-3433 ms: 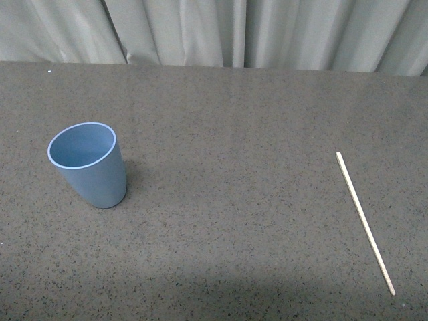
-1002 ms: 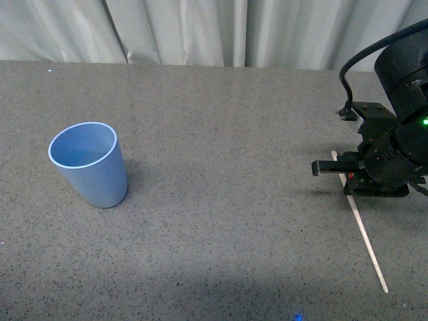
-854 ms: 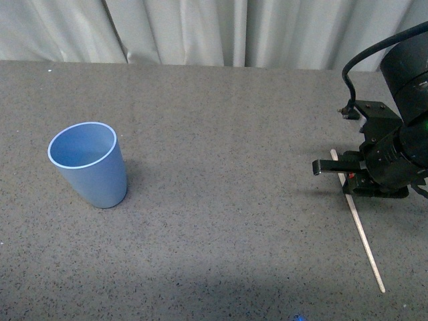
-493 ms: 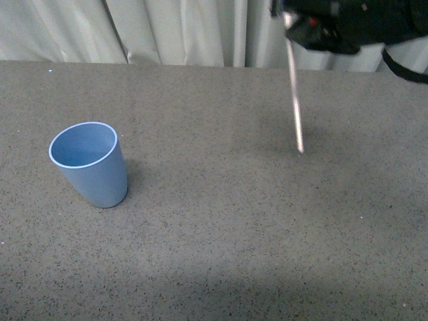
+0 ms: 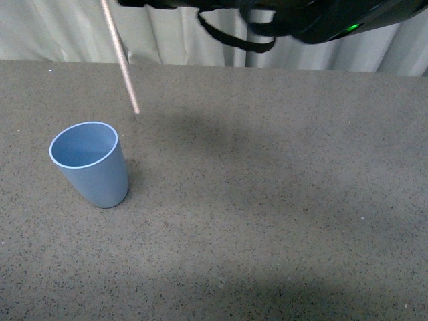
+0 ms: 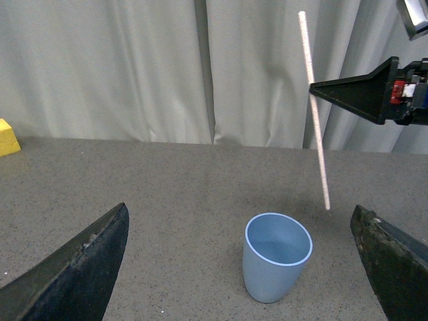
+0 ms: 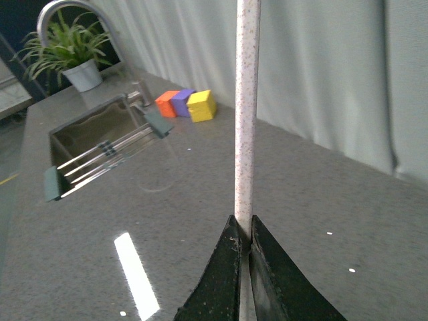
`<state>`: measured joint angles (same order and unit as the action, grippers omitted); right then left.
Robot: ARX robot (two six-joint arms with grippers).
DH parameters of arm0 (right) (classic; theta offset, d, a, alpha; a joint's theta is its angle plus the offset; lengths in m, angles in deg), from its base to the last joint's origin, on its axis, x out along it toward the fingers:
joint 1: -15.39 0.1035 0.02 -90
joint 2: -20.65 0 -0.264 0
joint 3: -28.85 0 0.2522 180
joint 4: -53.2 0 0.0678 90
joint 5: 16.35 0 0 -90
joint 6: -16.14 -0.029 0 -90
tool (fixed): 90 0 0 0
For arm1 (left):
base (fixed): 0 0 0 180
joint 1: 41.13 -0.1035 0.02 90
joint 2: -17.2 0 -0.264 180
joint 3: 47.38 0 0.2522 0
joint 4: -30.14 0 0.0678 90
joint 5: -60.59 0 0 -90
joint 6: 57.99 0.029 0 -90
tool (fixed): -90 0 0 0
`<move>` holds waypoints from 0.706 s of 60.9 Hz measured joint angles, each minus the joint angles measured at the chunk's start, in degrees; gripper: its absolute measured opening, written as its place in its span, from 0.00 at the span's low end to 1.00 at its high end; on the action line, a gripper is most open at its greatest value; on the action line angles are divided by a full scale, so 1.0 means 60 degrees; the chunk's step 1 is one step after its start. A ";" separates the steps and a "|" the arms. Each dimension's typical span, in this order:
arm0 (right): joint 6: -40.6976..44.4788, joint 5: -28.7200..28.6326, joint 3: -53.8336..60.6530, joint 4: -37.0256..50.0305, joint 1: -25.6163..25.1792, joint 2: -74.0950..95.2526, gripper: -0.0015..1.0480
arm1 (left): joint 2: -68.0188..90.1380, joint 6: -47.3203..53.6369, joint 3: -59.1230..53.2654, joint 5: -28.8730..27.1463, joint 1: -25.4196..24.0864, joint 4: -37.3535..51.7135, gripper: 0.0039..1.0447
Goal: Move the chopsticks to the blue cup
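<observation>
Dark grey speckled counter fills pretty much the whole front view, w/ a pale grey curtain hanging in folds along the far edge. The right wrist cam also catches a sink set into the counter, w/ a curved tap and a rack of bars laid across the basin.

Right arm is the big black mass along the top of the front view, green light on it, cables looping under. The left gripper only shows in its own wrist cam: jaws spread wide apart, nothing between them, just bare counter and the cup further out.

Blue cup stands upright on the left part of the counter, mouth open, looks empty inside afaict. Same cup in the left wrist cam.

Smaller stuff: potted plant behind the sink, then three blocks in a row, orange, purple, yellow, touching each other. One yellow block sits at the edge of the left wrist view, prob the same one but can't say.

The chopstick is up in the air, near vertical w/ a slight lean. The right gripper is pinched tight on it, fingers pressed against it on both sides. Its lower tip ends close to the cup's rim but clear of it, not inside the cup.
</observation>
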<state>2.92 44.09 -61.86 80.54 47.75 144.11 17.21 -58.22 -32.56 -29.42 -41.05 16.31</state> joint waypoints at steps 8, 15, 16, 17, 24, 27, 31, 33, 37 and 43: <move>-0.0324 -0.0230 -0.0342 0.0379 0.0423 0.0444 0.01 | 0.0000 0.0000 0.0000 0.0000 0.0000 0.0000 0.94; -0.0415 -0.0259 -0.0590 0.0444 0.0579 0.0718 0.01 | 0.0000 0.0000 0.0000 0.0000 0.0000 0.0000 0.94; -0.0415 -0.0251 -0.0605 0.0444 0.0594 0.0736 0.01 | 0.0000 -0.0004 0.0000 0.0000 0.0000 0.0000 0.94; -0.0419 -0.0244 -0.0623 0.0444 0.0612 0.0765 0.01 | 0.0000 0.0000 0.0000 0.0000 0.0000 0.0000 0.94; -0.0521 -0.0419 -0.0634 0.0426 0.0692 0.0943 0.01 | 0.0000 0.0000 0.0000 0.0000 0.0000 0.0000 0.94; -0.0557 -0.0459 -0.0634 0.0433 0.0736 0.1035 0.01 | 0.0000 -0.0004 0.0000 0.0000 0.0000 0.0000 0.94; -0.0546 -0.0474 -0.0634 0.0408 0.0798 0.1137 0.01 | 0.0000 0.0000 0.0000 0.0000 0.0000 0.0000 0.94; -0.0550 -0.0474 -0.0634 0.0401 0.0812 0.1180 0.01 | 0.0000 0.0000 0.0000 0.0000 0.0000 0.0000 0.94; -0.0550 -0.0474 -0.0630 0.0390 0.0856 0.1264 0.01 | 0.0000 0.0000 0.0000 0.0000 0.0000 0.0000 0.94; -0.0517 -0.0517 -0.0608 0.0324 0.0874 0.1341 0.01 | 0.0000 0.0000 0.0000 0.0000 0.0000 0.0000 0.94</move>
<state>-0.18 40.98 -65.51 82.49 53.00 152.15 17.21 -58.22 -32.56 -29.42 -41.05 16.31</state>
